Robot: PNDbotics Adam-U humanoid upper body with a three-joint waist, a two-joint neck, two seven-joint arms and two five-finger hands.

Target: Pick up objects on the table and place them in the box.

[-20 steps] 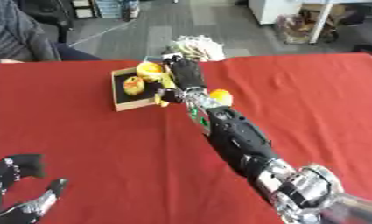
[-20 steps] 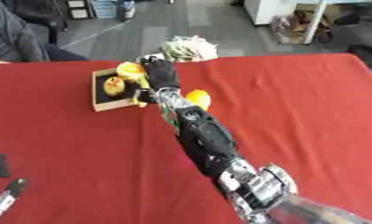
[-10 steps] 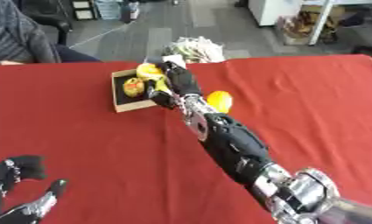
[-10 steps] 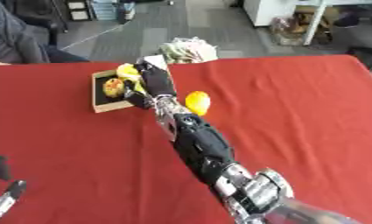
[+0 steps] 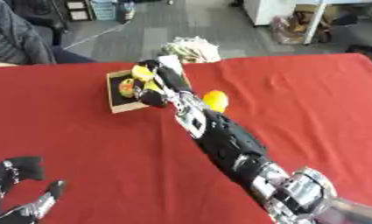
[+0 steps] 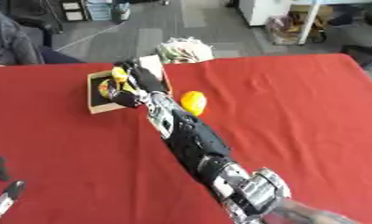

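A shallow cardboard box (image 5: pixel 112 106) with a dark inside lies at the far left of the red table (image 5: pixel 311 109). Yellow pieces (image 5: pixel 142 72), one with a red patch (image 5: pixel 127 86), lie in it. My right arm stretches from the lower right across the table, and my right hand (image 5: pixel 167 81) hovers over the box's right half, hiding part of the inside. A bit of yellow shows at the hand; whether it is held is unclear. A yellow-orange fruit (image 5: pixel 215 100) rests on the cloth just right of my wrist. My left hand (image 5: pixel 19 171) idles open at the lower left.
A crumpled pale bundle (image 5: pixel 190 48) lies at the table's far edge behind the box. A seated person shows at the far left edge, not touching anything. Red cloth spreads to the right and in front.
My right hand has slid a little left, further over the box. The yellow-orange fruit and the box have stayed where they were.
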